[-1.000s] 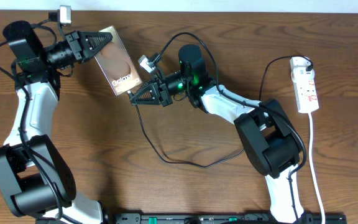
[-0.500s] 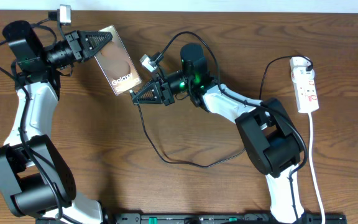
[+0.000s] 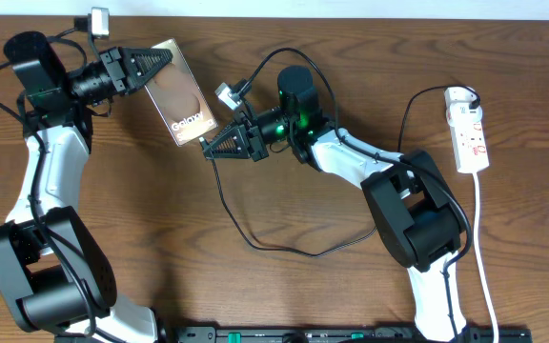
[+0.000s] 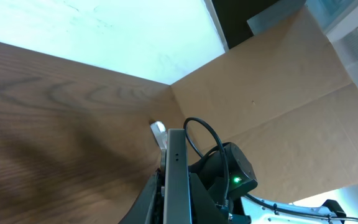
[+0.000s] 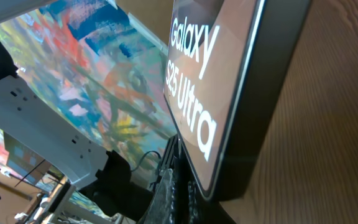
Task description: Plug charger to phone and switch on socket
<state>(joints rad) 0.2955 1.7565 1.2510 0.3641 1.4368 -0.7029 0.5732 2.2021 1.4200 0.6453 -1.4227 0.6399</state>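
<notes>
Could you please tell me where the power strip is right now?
In the overhead view the power strip lies flat on the table at its far right, beyond the right arm and well away from the phone.

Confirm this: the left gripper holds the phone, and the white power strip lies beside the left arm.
Not quite. The left gripper does hold the phone, but the white power strip lies beside the right arm, as the overhead view shows.
</notes>
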